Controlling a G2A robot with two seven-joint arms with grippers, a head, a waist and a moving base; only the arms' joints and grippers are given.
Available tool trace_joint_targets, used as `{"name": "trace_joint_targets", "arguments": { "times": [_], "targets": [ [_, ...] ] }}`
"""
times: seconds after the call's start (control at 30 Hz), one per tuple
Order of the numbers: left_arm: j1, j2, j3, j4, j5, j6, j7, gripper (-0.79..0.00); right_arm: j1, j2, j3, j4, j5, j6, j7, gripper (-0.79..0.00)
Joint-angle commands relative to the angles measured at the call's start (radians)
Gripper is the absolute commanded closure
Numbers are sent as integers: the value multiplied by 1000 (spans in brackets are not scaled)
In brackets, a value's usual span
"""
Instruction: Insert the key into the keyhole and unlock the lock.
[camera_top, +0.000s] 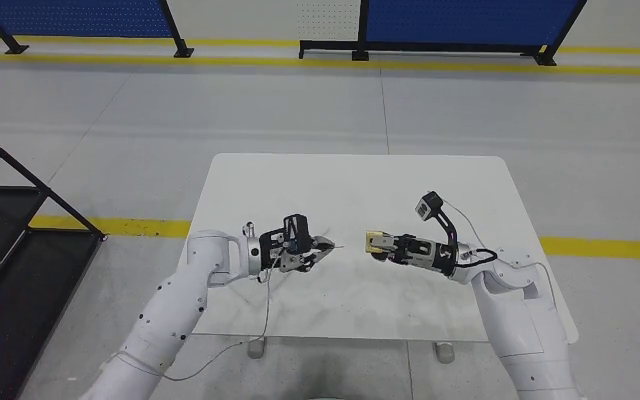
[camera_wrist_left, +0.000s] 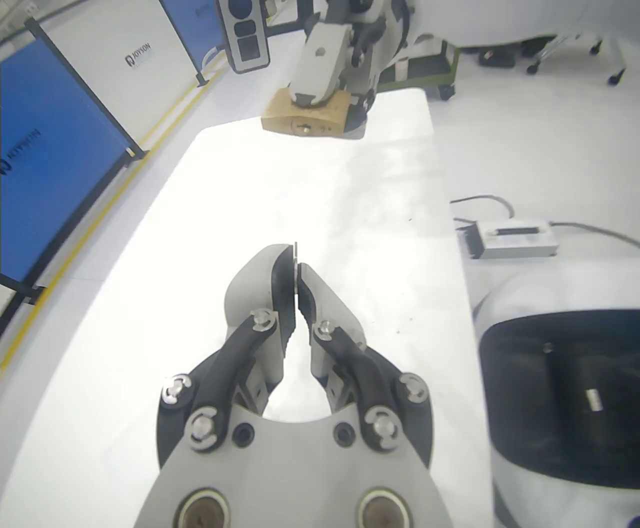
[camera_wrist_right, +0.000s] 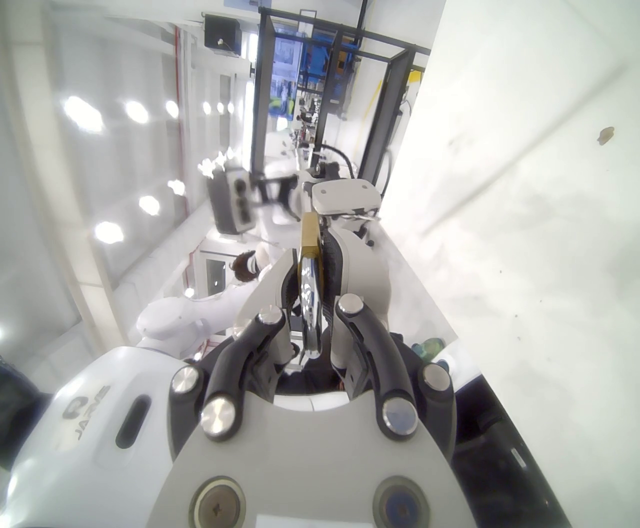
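Observation:
My left gripper is shut on a thin metal key, seen edge-on, whose blade sticks out past the fingertips toward the lock. Facing it, my right gripper is shut on a brass padlock, held well above the white table. The padlock's chrome shackle lies back between the right fingers. Its keyhole face points at the key. A short gap separates the key tip from the lock.
Both grippers hover over the table's front half, near its middle. A grey box with cables lies on the floor beside the table. A black rack stands to the left, blue partition panels at the back.

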Motion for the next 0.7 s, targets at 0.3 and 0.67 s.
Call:
{"name": "trace_joint_targets", "arguments": {
  "times": [0.3, 0.67],
  "targets": [
    [-11, 27, 67, 89, 476, 243, 393, 0, 0, 0, 0, 0, 0, 0, 0, 0],
    [-37, 40, 80, 101, 628, 414, 548, 0, 0, 0, 0, 0, 0, 0, 0, 0]
  ]
}}
